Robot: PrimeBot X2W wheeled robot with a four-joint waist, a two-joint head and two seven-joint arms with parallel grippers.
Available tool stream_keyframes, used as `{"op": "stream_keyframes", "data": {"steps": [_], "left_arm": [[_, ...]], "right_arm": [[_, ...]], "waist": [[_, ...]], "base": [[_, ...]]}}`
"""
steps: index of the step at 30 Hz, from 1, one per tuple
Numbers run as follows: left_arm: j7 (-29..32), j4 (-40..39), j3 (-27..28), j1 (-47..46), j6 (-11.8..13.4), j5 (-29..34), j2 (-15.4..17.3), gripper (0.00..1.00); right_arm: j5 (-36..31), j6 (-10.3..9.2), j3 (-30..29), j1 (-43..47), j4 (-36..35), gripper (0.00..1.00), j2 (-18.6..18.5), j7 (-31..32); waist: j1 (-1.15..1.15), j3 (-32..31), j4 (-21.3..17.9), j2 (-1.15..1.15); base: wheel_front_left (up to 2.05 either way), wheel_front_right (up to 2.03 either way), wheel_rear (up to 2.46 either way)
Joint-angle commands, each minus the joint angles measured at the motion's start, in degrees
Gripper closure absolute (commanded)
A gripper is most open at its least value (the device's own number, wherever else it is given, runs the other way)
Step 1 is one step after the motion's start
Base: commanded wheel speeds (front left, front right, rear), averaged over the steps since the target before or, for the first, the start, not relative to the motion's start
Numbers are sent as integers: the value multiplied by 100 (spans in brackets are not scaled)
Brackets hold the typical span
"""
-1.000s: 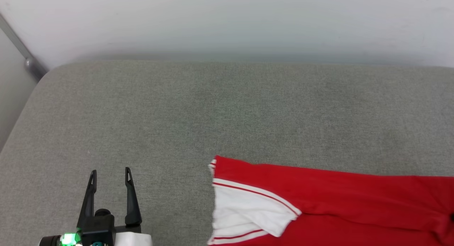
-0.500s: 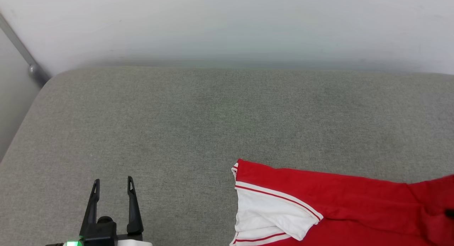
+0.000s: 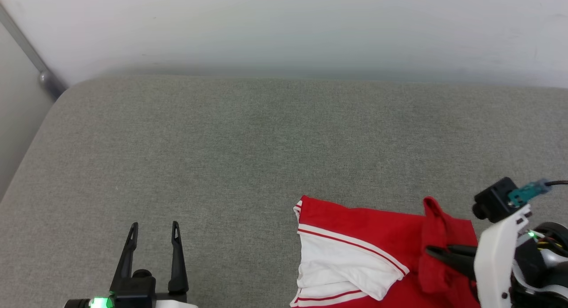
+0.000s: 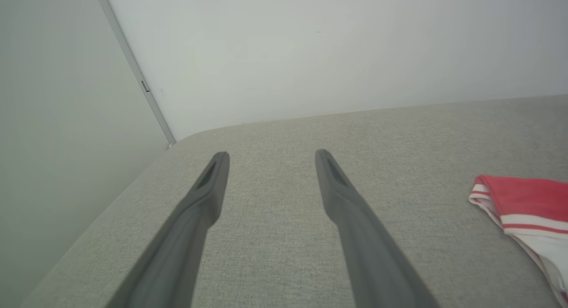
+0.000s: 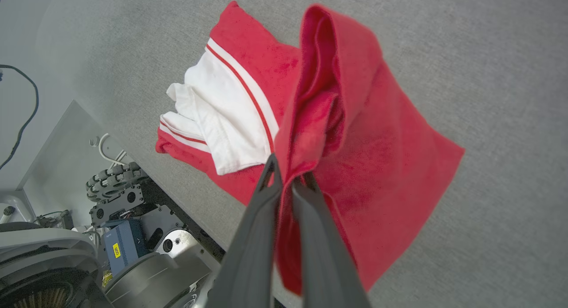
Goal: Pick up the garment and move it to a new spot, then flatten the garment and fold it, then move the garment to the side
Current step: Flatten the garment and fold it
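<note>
Two grippers are showing, and only one is doing any work. At the lower left of the head view, the left gripper [image 3: 154, 226] is hovering over the bare grey cushion [image 3: 266, 144], its fingers spread wide and holding nothing. Rightward, one garment [image 3: 368, 228] is lying in the lower right of the frame, red with a single white sleeve [image 3: 337, 268] folded across its body. At the far lower right, the right gripper [image 3: 437, 251] is pinching a raised fold of the red cloth with its fingers nearly closed. The right wrist view shows that fold bunching upward from between the fingertips while the rest is resting on the cushion. Judging by the compact shape, flattening looks done and folding appears to be under way. Laying this fold down and moving the garment aside are remaining.
</note>
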Motion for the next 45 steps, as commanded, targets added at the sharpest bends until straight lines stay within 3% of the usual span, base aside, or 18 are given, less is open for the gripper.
{"op": "stream_keyframes", "data": {"steps": [1, 10, 18, 28, 29, 30, 40, 45], "left_arm": [[-13, 6, -18, -108, -41, 34, -33, 0], [-12, 55, -50, -313, -139, 84, -109, 0], [-12, 95, -96, -559, -174, 78, -218, 0], [-12, 167, -103, -664, -203, 65, -284, 0], [-13, 182, -73, -604, -200, 59, -283, 0], [-12, 192, -60, -561, -202, 57, -279, 0], [-13, 184, 83, -267, -255, 31, -219, 0], [-13, 127, 126, -115, -299, 59, -211, 0]], "right_arm": [[-42, -3, 251, -266, 41, 100, 128, 38], [-157, -4, 1862, -1637, 912, 100, 728, -32], [-193, -3, 3024, -2614, 2011, 100, 1297, -460], [-177, -4, 3945, -3048, 3188, 100, 1470, -972], [-135, -3, 4065, -3115, 3233, 64, 1409, -1137], [-89, -3, 4104, -3151, 3214, 0, 1366, -1238], [-336, -3, 3616, -3189, 2556, 0, 791, -2859], [-1086, -4, 2602, -2823, 2554, 0, 689, -3963]], "waist": [[0, 52, 22, 0], [0, 310, 123, 0], [0, 621, 293, 0], [0, 745, 389, 0], [0, 681, 353, 0], [0, 636, 331, 0], [0, 110, 14, 0], [0, -88, -187, 0]], "base": [[0, 0, 0], [0, 0, 0], [0, 0, 0], [0, 0, 0], [0, 0, 0], [0, 0, 0], [0, 0, 0], [0, 0, 0]]}}
